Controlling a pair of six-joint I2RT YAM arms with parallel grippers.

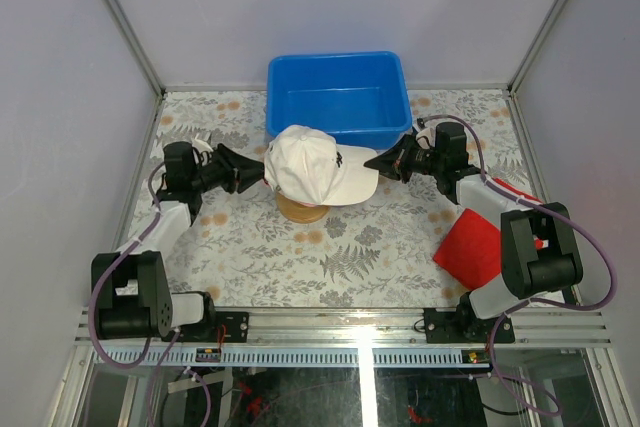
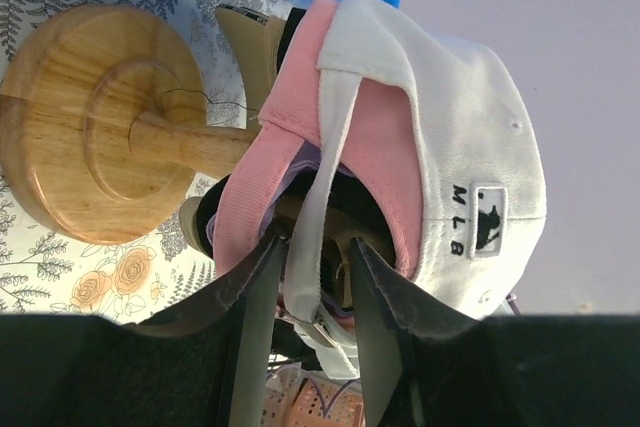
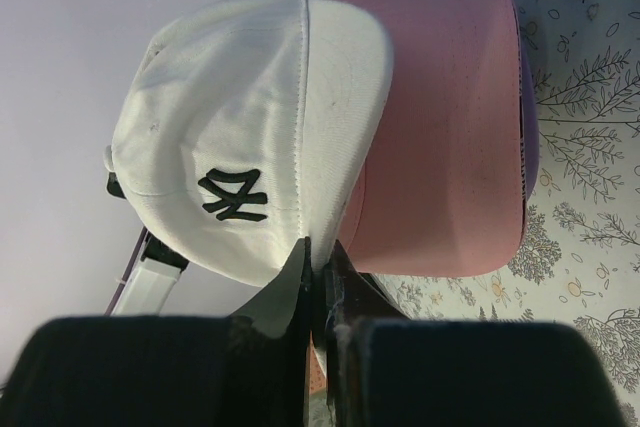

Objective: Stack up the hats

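**Stack nearly complete; top cap held at the brim**

The right end effector [image 3: 318, 252] is clenched on the brim edge of the white cap [image 1: 310, 162], at 3 o'clock of the stack. The left end effector [image 2: 315, 247] is parted at 9 o'clock, its fingers set either side of that cap's back strap with no clear pinch. The white cap is seated over the pink cap [image 3: 450, 127]. Edges of a lavender cap [image 3: 530, 162], a black cap [image 2: 213, 210] and a tan cap [image 2: 250, 42] are seen nested beneath. All are carried on a wooden stand [image 2: 90, 137] at the middle of the surface [image 1: 300, 257]. A blue bin [image 1: 338, 97] is placed at 12 o'clock and a red cloth [image 1: 470, 247] at 4 o'clock. Stacking is judged all but done. Only settling and letting go of the top cap appears left.
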